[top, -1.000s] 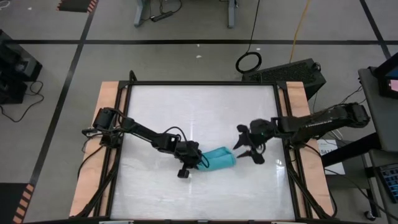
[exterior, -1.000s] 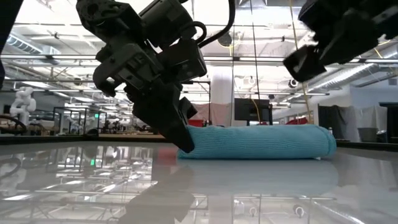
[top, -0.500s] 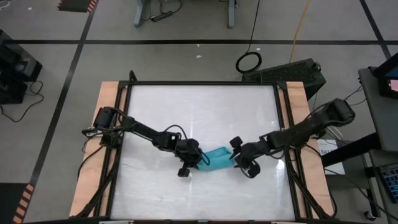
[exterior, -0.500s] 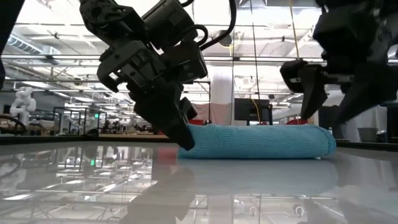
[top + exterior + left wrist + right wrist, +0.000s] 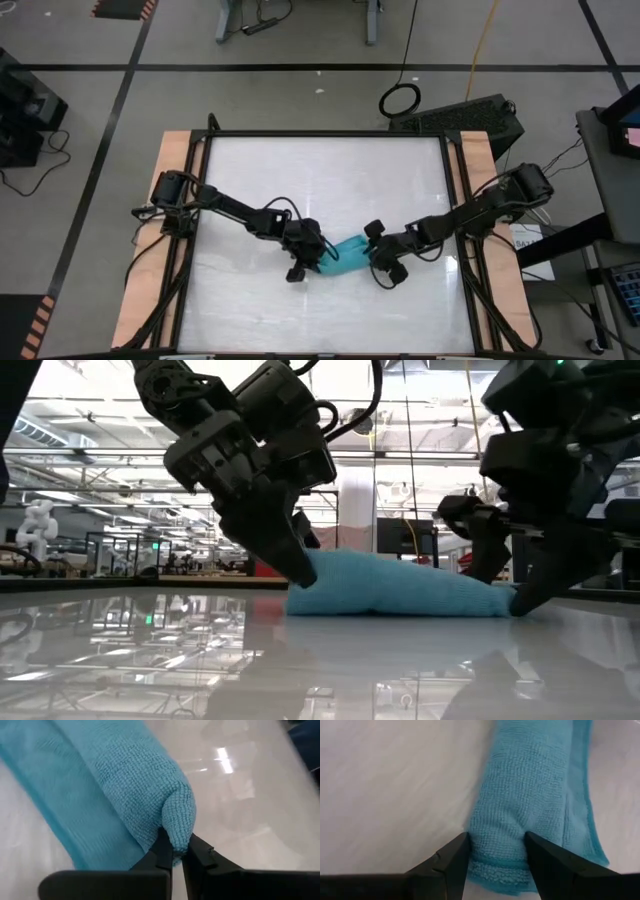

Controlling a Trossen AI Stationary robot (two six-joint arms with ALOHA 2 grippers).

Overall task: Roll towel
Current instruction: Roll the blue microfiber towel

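The towel (image 5: 347, 251) lies rolled into a short turquoise cylinder on the white counter (image 5: 320, 180), toward the near middle of its surface, between the two arms. In the low view the roll (image 5: 400, 588) rests on the glossy top with its left end raised and its right end pressed lower.

The left pincer (image 5: 305, 256) is at the roll's left end. The left wrist view shows its two dark fingers (image 5: 165, 851) drawn almost together, pinching a small fold of the towel (image 5: 125, 785) between them, so it has hold of the cloth's end.

The right pincer (image 5: 383, 258) is at the roll's opposite end. In the right wrist view its fingers (image 5: 452, 857) stand apart on either side of the roll (image 5: 530, 795), each close against the cloth, and have not yet closed to squeeze it. A flat edge of the towel lies beside the roll on the counter (image 5: 380, 780). In the low view the right pincer (image 5: 505, 575) comes down onto the towel's right end, touching the counter (image 5: 320, 670).
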